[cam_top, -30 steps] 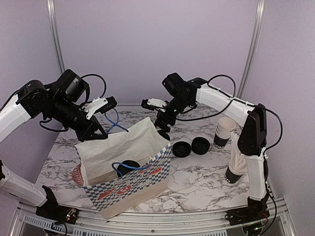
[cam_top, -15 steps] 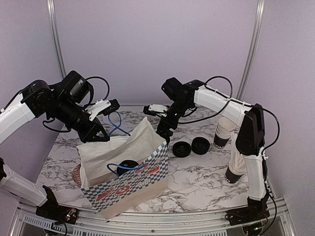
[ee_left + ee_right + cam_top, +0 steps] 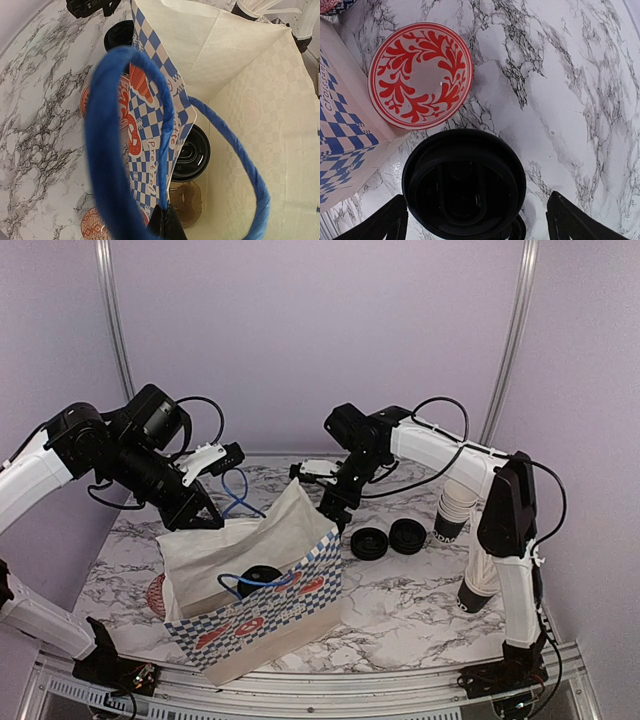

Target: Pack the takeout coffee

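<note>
Since a second ago the right gripper [image 3: 480,221] has dipped behind the bag [image 3: 270,615], jaws wide over a lidded cup [image 3: 464,182] on the bench [image 3: 400,610]. Left gripper [image 3: 166,224] pinches the blue handle [image 3: 102,150]. One cup [image 3: 262,578] is bagged; lids, stacked empty cups [image 3: 369,542] [image 3: 407,536] and a cup of straws stand at right.

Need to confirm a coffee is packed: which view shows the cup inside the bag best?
Left wrist: it looks down into the bag, showing the cup lid-up on the bottom, partly behind the checkered wall. Top external shows the cup only as a small dark disc through the bag's mouth. Right wrist shows none of it.
</note>
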You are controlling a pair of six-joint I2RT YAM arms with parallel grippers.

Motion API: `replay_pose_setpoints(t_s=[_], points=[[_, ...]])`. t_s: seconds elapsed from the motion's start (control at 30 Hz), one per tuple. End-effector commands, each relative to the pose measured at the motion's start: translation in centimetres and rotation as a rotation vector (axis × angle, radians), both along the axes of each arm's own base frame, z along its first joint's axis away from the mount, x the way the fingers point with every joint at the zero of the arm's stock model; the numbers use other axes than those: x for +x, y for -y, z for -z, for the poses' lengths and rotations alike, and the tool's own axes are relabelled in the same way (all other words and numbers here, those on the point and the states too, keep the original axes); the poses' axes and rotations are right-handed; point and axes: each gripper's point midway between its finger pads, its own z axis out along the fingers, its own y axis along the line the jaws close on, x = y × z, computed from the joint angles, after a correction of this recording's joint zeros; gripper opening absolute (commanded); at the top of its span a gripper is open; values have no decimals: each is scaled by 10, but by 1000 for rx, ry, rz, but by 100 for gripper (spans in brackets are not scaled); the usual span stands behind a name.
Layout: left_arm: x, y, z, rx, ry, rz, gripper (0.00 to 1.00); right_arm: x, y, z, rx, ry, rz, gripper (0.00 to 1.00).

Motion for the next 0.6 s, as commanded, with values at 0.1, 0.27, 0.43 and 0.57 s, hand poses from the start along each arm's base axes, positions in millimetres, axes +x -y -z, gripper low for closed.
replay_pose_setpoints(t_s=[0.1, 0.27, 0.43, 0.57], points=[[-6, -7, 9, 41, -44, 8, 1, -5, 0, 19, -48, -31, -2, 89], [-7, -6, 13, 44, -57, 14, 2, -5, 2, 16, -49, -29, 10, 79], [-7, 0, 17, 35, -74, 30, 3, -11, 2, -4, -16, -17, 2, 71], [-1, 13, 16, 15, -75, 55, 4, -10, 7, -45, 47, 50, 8, 67]])
